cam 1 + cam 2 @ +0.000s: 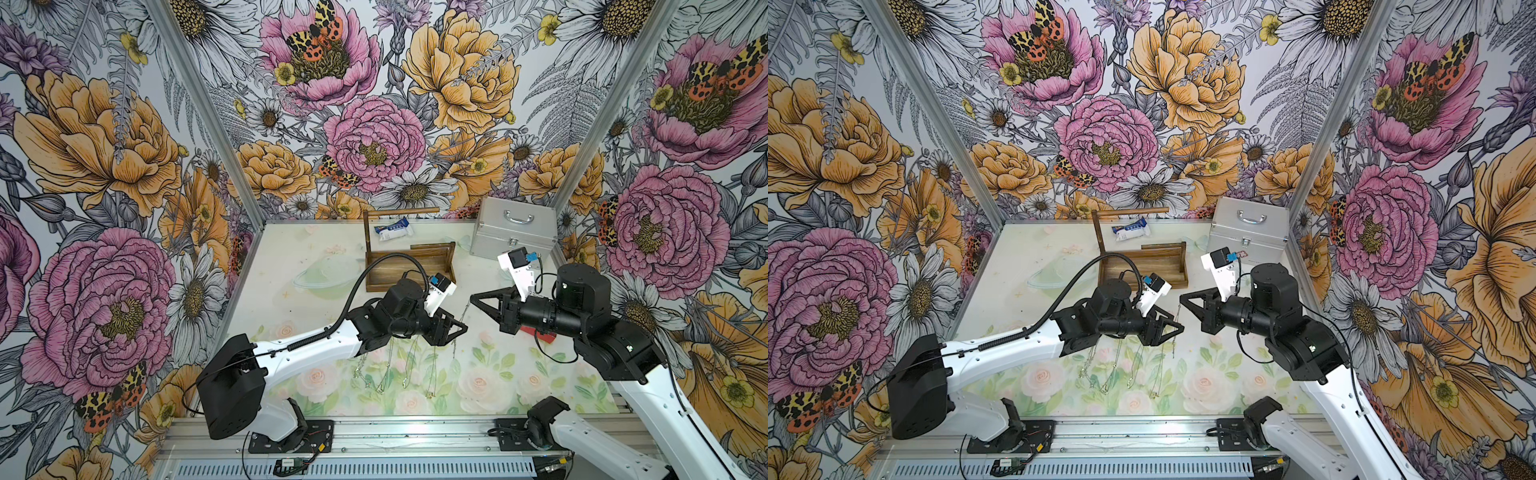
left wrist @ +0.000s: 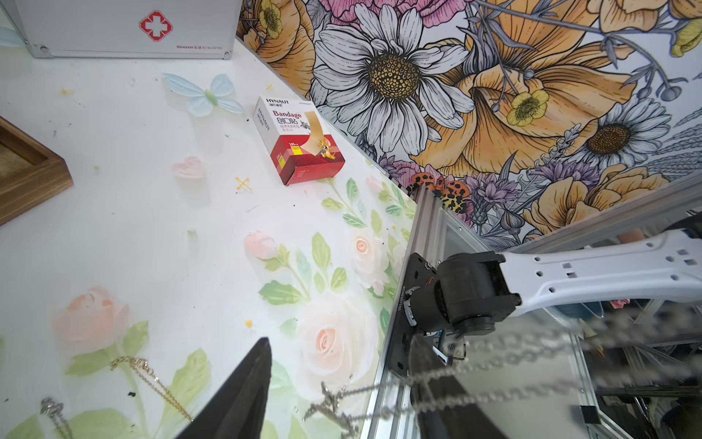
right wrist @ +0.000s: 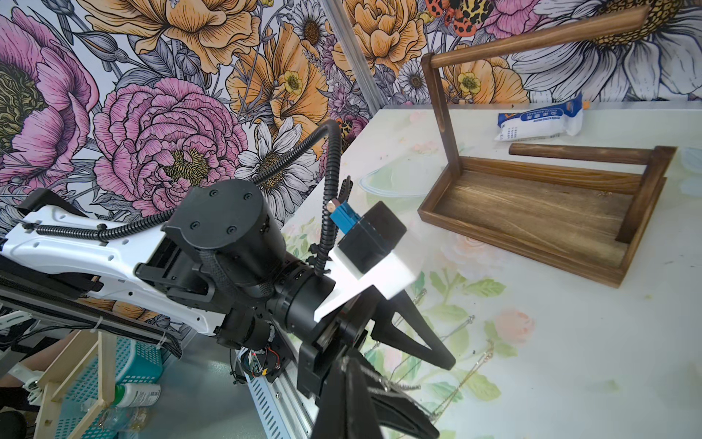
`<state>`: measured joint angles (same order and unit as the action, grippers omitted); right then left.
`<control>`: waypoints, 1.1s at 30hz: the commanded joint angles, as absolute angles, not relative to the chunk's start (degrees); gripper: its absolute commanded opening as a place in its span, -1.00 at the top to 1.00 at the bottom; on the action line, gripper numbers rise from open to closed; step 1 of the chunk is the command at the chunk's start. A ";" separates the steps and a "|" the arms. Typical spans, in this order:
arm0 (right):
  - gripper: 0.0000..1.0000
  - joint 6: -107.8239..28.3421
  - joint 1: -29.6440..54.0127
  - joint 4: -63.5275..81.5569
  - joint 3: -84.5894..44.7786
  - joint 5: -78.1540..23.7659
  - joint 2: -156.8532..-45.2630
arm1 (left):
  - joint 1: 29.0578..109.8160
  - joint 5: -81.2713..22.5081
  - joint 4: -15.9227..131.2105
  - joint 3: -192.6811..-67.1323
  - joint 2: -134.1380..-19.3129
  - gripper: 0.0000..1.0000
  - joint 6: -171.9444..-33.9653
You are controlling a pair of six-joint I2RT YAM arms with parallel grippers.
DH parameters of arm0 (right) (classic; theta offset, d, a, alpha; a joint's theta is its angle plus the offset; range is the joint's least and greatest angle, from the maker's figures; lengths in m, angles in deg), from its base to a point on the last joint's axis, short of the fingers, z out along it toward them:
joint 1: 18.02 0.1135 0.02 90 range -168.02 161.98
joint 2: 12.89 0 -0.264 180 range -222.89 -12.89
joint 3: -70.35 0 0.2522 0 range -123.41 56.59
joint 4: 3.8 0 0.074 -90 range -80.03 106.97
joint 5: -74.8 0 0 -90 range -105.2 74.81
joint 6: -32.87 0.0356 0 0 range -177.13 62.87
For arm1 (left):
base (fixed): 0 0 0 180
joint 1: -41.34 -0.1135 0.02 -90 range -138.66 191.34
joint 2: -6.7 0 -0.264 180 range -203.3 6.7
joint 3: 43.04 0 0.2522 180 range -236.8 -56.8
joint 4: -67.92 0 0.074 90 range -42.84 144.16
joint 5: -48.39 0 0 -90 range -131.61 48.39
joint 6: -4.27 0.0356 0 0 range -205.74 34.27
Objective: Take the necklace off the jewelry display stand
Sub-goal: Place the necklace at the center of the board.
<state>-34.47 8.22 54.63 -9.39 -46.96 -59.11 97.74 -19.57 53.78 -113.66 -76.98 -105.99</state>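
Your right gripper (image 1: 474, 297) is pressed together, pinching the necklace (image 2: 361, 390) in the air, clear of the jewelry display stand (image 1: 409, 266), over mid-table (image 1: 291, 257). The left gripper (image 2: 340, 342) is spread around its strands. The chain looks light, limp and slippery, so pinch across several links.

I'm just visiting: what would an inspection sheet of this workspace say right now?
Surface: floral-print table, lightly speckled.
Job's things: jewelry display stand, rod bare; necklace at the gripper tips; more necklaces lying loose.
Clutter: silver case, bandage box, white packet.
Grippers: left gripper open, chain across its fingers; right gripper shut on it.
Cables: black conduit arching over the stand.
Surroundings: flowered walls, metal rail.
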 commanded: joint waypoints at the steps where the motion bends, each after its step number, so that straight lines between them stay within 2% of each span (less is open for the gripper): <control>1: 1.00 -35.84 8.35 55.38 -11.69 -46.77 -58.77 | 98.42 -16.50 57.73 -113.96 -78.22 0.04 -105.70; 4: 1.00 -36.03 8.35 55.84 -12.22 -46.53 -58.87 | 98.88 -15.82 58.99 -113.58 -79.06 0.11 -105.74; 11: 1.00 -35.41 8.35 55.93 -12.62 -46.08 -59.27 | 99.70 -16.14 60.05 -113.40 -79.80 0.10 -105.29; 19: 1.00 -35.09 8.35 55.84 -13.73 -47.29 -60.73 | 100.04 -20.69 60.09 -112.35 -79.64 0.16 -104.03; 24: 1.00 -34.80 8.35 56.02 -13.73 -46.59 -59.29 | 100.70 -20.34 60.30 -112.83 -80.71 0.37 -103.89; 28: 1.00 -34.71 8.35 56.51 -13.73 -46.09 -58.69 | 101.76 -20.81 60.66 -112.96 -81.27 0.41 -103.98; 33: 1.00 -34.93 8.35 56.90 -13.81 -45.39 -58.64 | 102.40 -21.22 61.19 -113.12 -81.89 0.72 -104.64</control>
